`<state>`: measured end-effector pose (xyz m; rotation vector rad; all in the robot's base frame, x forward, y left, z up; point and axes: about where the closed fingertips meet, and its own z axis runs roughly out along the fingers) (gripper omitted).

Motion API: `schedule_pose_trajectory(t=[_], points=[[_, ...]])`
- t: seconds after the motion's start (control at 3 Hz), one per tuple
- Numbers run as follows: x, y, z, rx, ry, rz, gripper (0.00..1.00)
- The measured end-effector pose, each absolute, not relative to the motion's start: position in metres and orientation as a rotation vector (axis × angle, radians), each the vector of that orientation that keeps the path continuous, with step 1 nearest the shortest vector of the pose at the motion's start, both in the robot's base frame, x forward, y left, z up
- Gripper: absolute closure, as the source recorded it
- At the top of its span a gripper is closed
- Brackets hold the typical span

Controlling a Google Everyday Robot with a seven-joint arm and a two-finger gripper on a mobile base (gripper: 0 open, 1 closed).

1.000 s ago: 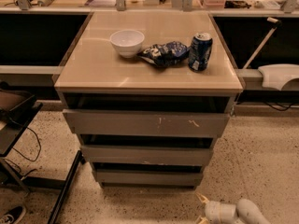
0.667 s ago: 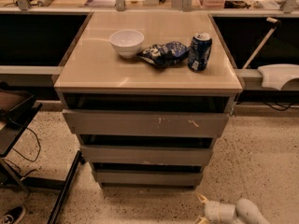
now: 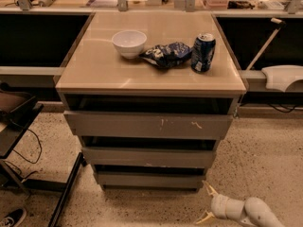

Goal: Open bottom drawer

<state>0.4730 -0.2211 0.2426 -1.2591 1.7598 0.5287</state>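
Bottom drawer (image 3: 149, 179): lowest of three grey fronts, lower centre of the frame, a dark gap along its upper edge.
Gripper (image 3: 205, 203): lower right, just off the floor, near the drawer's right corner but not touching it.
Fingers (image 3: 209, 189): spread wide, holding nothing, tips pointing left.
Open room: bare speckled floor (image 3: 265, 160) at right; a black stand leg (image 3: 66, 193) crowds the lower left.
Cabinet top (image 3: 94, 70): white bowl (image 3: 129, 43), blue chip bag (image 3: 165, 55) and soda can (image 3: 203, 52), all back from the front edge.
Hidden: drawer interiors lost in shadow; the arm is cut off by the lower right corner.
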Motion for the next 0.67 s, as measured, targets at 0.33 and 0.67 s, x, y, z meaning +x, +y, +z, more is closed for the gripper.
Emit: schedule_pose_trajectory(t=[0.33, 0.67], points=[[0.470, -0.213, 0.290, -1.366, 1.554, 0.185, 0.00], [0.468, -0.209, 0.315, -1.404, 1.454, 0.012, 0.00]])
